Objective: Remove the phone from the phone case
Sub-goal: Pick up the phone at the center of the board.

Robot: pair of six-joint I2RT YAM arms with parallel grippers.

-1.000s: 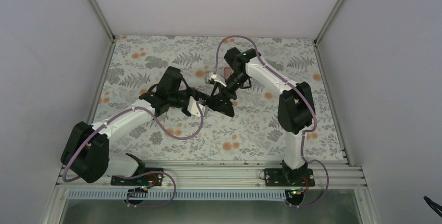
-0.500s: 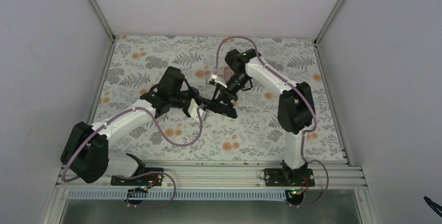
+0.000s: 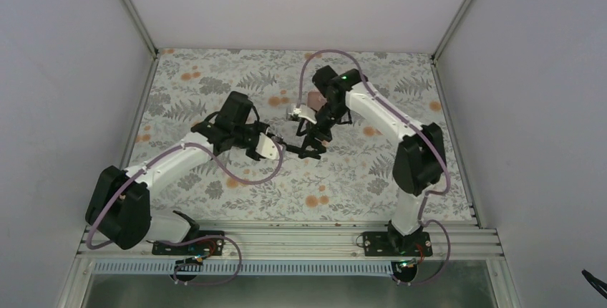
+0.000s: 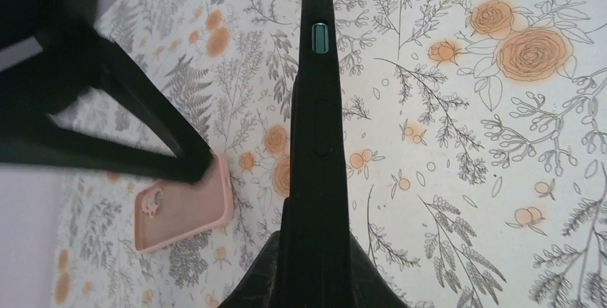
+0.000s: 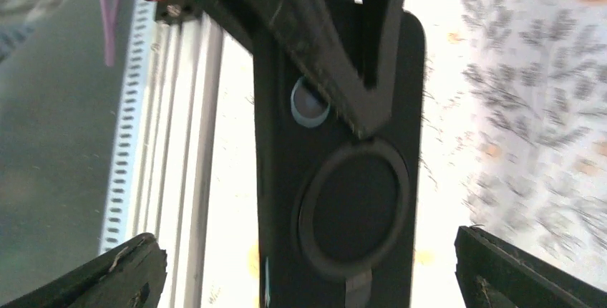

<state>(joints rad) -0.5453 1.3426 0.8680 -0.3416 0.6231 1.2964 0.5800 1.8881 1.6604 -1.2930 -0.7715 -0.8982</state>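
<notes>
The phone (image 4: 317, 107) looks not yet freed, clamped in the left tool (image 3: 285, 148), the right tool (image 5: 318, 268) gaping empty, the phone case (image 4: 182, 204) still on the phone; next, close the right tool on it to get the phone out.

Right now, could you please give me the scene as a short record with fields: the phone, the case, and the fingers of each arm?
phone: phone, still in its black case, seen edge-on from the left wrist
phone case: phone case, black, still around the phone, held in the air
left fingers: left fingers closed on the phone
right fingers: right fingers spread wide, one on each side of the phone, not touching it
task state: phone not yet out of the case
</notes>
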